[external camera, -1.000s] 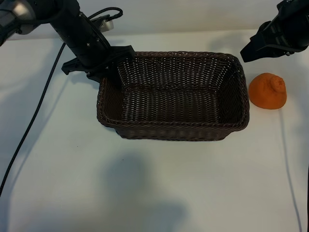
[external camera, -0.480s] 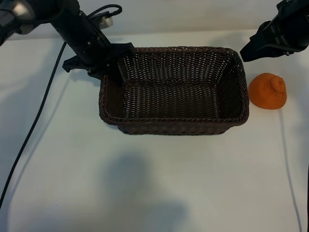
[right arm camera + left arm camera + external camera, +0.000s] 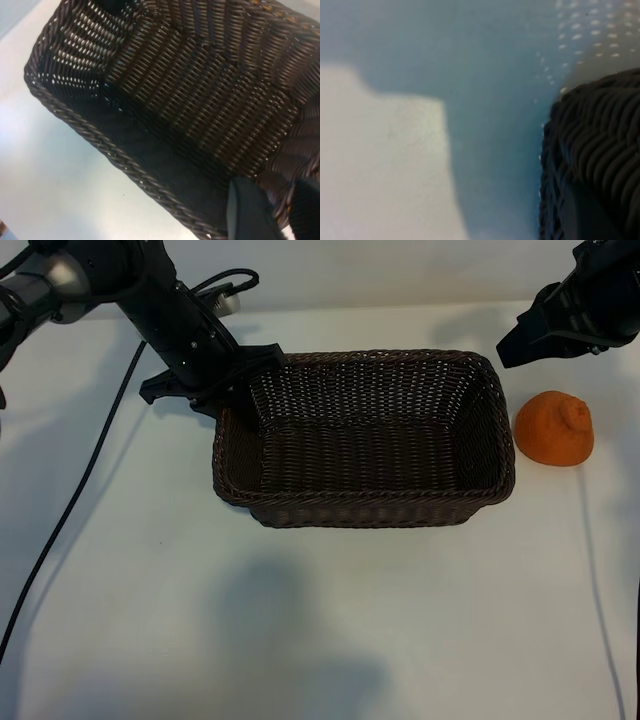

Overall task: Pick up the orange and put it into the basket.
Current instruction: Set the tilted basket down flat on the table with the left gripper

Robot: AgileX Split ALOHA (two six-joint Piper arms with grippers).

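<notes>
With the left tool (image 3: pixel 228 390) clamped on the basket (image 3: pixel 365 510) rim's corner and the right tool (image 3: pixel 522 343) part-open above the orange (image 3: pixel 553 428), which sits on the desk (image 3: pixel 300 620) beside the basket, a careless tug could tip the basket.

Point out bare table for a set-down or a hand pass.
Widest bare patch: table in front of the basket. More left of it, up to the black cable. Crowded: the orange beside the basket's right wall, left claw at its left corner.
</notes>
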